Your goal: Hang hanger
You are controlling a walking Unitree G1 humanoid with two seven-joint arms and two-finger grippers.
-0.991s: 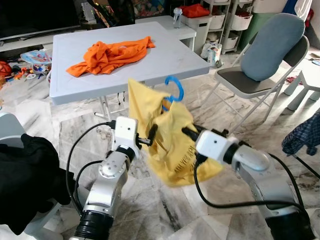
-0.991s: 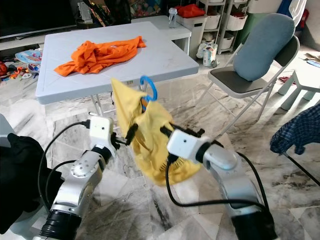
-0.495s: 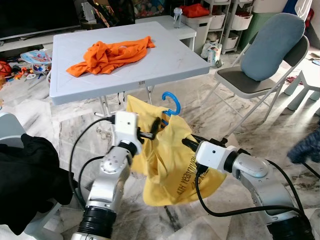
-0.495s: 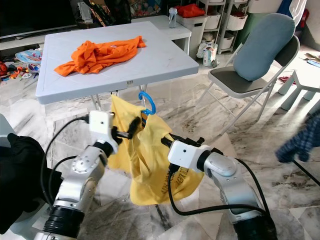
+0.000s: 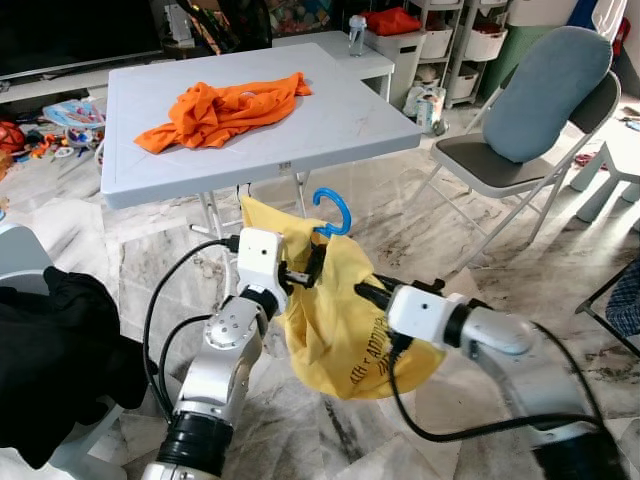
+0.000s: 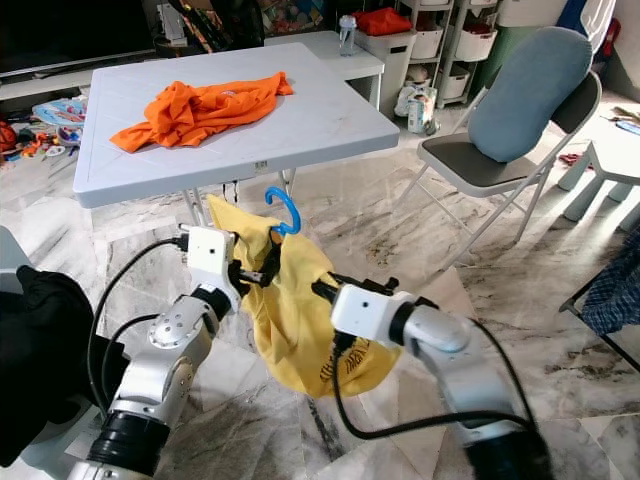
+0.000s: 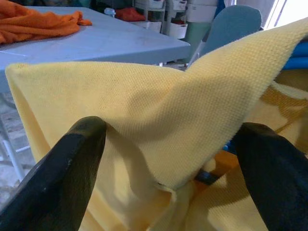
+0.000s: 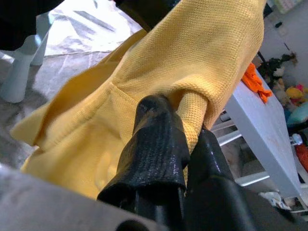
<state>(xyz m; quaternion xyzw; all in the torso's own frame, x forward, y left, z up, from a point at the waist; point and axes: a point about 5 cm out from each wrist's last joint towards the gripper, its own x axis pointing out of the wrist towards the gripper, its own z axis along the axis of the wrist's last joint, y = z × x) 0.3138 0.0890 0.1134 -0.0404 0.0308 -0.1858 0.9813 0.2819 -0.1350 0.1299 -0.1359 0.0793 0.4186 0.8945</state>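
A yellow shirt point(image 5: 345, 330) hangs bunched over a blue hanger whose hook point(image 5: 333, 207) sticks up above it, in front of the table. My left gripper point(image 5: 308, 268) is at the shirt's upper left. Its fingers point(image 7: 72, 168) stand wide apart, open, with the yellow cloth point(image 7: 159, 110) stretched across them. My right gripper point(image 5: 367, 294) is at the shirt's right side, shut on a fold of the yellow cloth point(image 8: 202, 72). The hanger's body is hidden inside the shirt.
A grey folding table point(image 5: 340, 125) with an orange garment point(image 5: 220, 108) stands just behind. A folding chair with a blue-grey cushion point(image 5: 545, 95) is at the right. Black cloth point(image 5: 50, 360) lies at the left, plaid cloth point(image 5: 625, 305) at the right edge. The floor is marble.
The hanger hook and shirt have sunk lower and shifted left. The shirt's hem swung down and bunched up again. Both grippers stayed at the shirt.
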